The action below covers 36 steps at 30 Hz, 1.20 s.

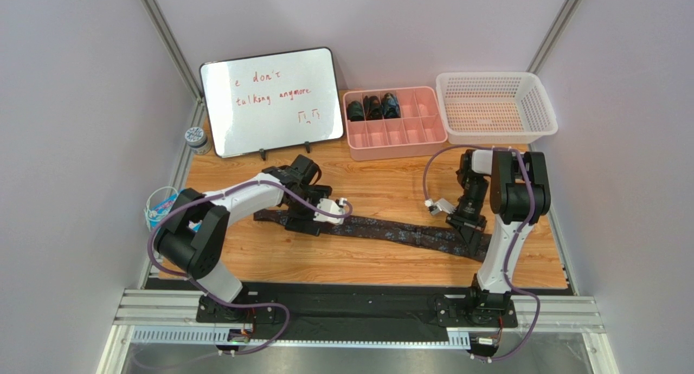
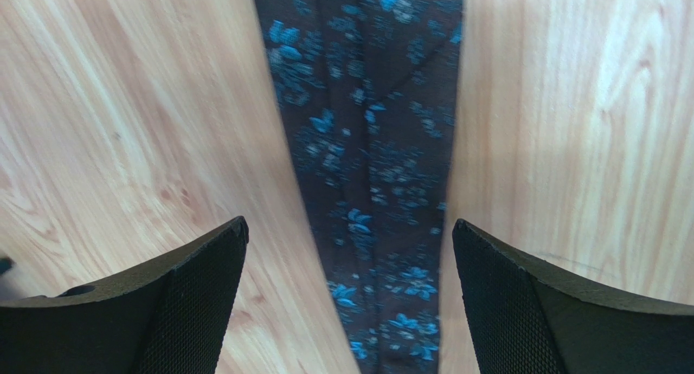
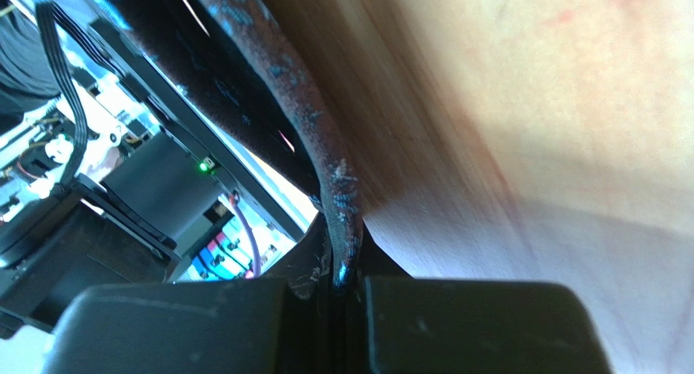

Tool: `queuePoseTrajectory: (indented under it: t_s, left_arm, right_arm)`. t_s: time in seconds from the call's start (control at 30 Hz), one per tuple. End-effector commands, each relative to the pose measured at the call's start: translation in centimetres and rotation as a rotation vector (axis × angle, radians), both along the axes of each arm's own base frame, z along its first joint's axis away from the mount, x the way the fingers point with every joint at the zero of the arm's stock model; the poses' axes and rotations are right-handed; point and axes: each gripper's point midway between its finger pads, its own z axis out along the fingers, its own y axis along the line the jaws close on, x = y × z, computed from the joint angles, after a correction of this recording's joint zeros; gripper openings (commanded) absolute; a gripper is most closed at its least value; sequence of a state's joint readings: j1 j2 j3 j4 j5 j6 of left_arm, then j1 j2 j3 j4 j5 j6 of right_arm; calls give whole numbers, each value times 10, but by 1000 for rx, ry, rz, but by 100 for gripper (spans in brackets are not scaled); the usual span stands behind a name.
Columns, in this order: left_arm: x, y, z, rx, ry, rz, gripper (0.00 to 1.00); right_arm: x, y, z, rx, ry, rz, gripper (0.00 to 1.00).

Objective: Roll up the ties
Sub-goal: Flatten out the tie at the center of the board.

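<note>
Under our left gripper (image 2: 350, 242), fingers spread wide, we see the long tie (image 2: 371, 146) lying flat on the wooden table (image 2: 122, 106). Our right gripper (image 3: 346, 289) pinches the tie's wide end tight. Three rolled ties (image 1: 373, 107) sit in the pink tray (image 1: 397, 152) at the back of the table.

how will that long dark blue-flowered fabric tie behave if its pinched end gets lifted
Probably floppy: the dark blue-flowered fabric tie curves limply out of the shut right gripper. Likely light, being thin cloth. The rest, flat on the wooden table, would probably sag.
</note>
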<state>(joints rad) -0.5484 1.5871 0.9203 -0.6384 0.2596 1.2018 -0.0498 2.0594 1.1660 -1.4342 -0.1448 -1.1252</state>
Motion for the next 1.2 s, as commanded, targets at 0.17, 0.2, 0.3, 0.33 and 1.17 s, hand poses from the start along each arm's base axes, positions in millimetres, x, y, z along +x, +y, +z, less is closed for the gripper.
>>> queuePoseTrajectory:
  t_s: [0.17,0.2,0.3,0.33,1.17]
  left_arm:
    - [6,-18,-1,19,78,1,59]
    - [6,-18,-1,19,81,4,54]
    - [0,-18,1,11,106,3,48]
    - [-2,-20,3,0,118,5,47]
    - [7,46,113,-411,191,601,100]
  right_arm:
    - [21,-27,6,-43,-10,163,9]
    - [23,-27,6,-45,-18,167,11]
    - [40,-36,5,-74,-73,197,23]
    - [45,-39,5,-85,-87,204,26]
    - [107,197,92,303,-895,203,100]
